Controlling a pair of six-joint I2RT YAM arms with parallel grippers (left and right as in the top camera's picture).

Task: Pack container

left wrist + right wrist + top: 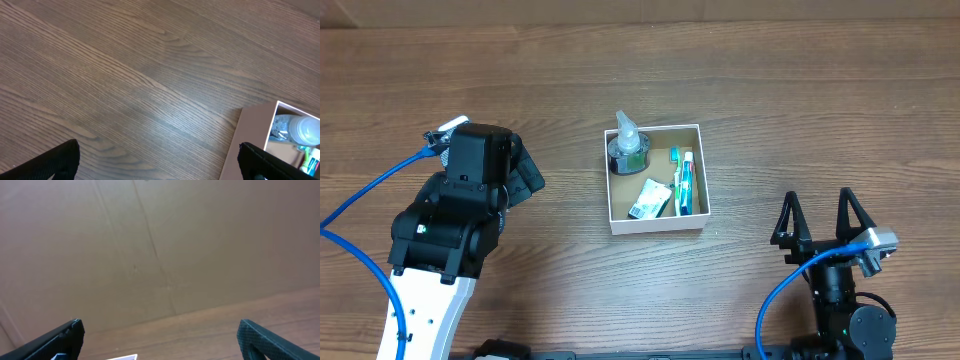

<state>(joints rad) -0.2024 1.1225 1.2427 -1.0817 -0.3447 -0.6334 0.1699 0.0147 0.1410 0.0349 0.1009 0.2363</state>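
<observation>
Midway — container between left gripper, right gripper

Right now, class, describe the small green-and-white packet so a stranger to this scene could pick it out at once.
At the middle of the brown wooden table sits a shallow square cardboard box with white walls. Inside, by the wall nearest the robot, lies the small green-and-white packet. Unlike the clear pointed-cap bottle and the long blue-green toothbrush beside it, it is flat and squat.
</observation>
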